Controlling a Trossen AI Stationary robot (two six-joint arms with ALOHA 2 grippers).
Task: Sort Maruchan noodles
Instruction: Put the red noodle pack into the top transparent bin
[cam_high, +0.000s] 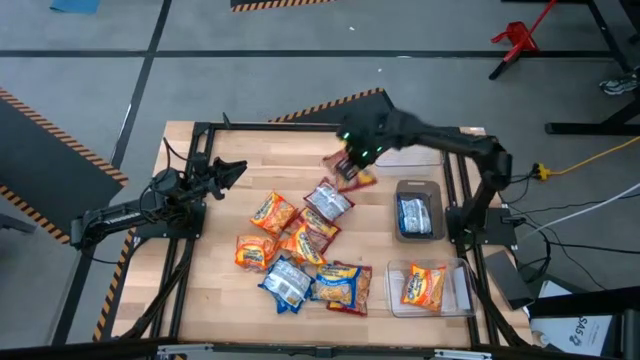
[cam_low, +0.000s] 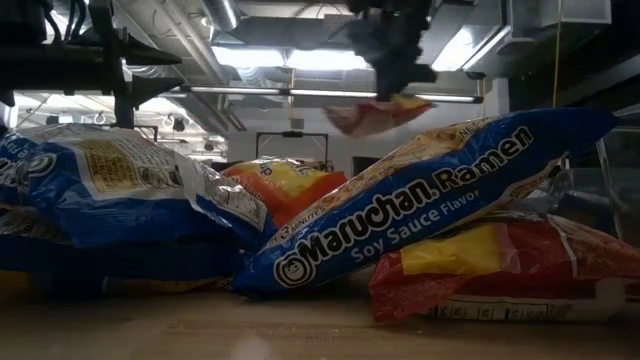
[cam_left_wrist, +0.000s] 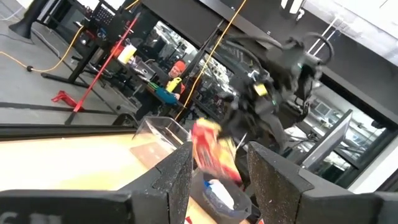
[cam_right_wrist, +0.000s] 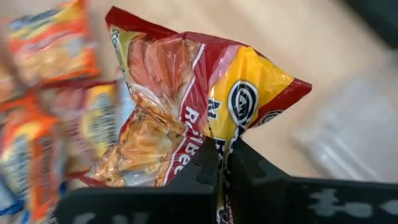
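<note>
Red packet: I have the right gripper (cam_right_wrist: 222, 163) clenched on one edge of a dark red-and-yellow packet (cam_right_wrist: 186, 106), which hangs in the air above the far side of the table (cam_high: 210, 290), near the bins

How it handles: it looks light and limp to me; the crinkly film sags and twists below the pinch, and the noodle block inside would likely snap if squeezed hard

Where I take hold: the flat sealed edge seems safest, as the glossy wrapper could slip from a grip across the middle

Pile: the other Maruchan noodles (cam_high: 300, 250) lie heaped mid-table, orange, blue and red packets overlapping; in the low view a blue soy sauce packet (cam_low: 430, 200) leans on a red one (cam_low: 500, 265)

Middle bin: the dark grey bin (cam_high: 419, 216) on the right holds a blue packet

Near bin: the clear bin (cam_high: 430, 287) closer to the front edge holds an orange packet

Far bin: another clear bin (cam_high: 415, 157) lies partly under my right arm; it is empty

Left gripper: my left gripper (cam_high: 232, 170) waits over the left side of the table, fingers apart, holding nothing
</note>
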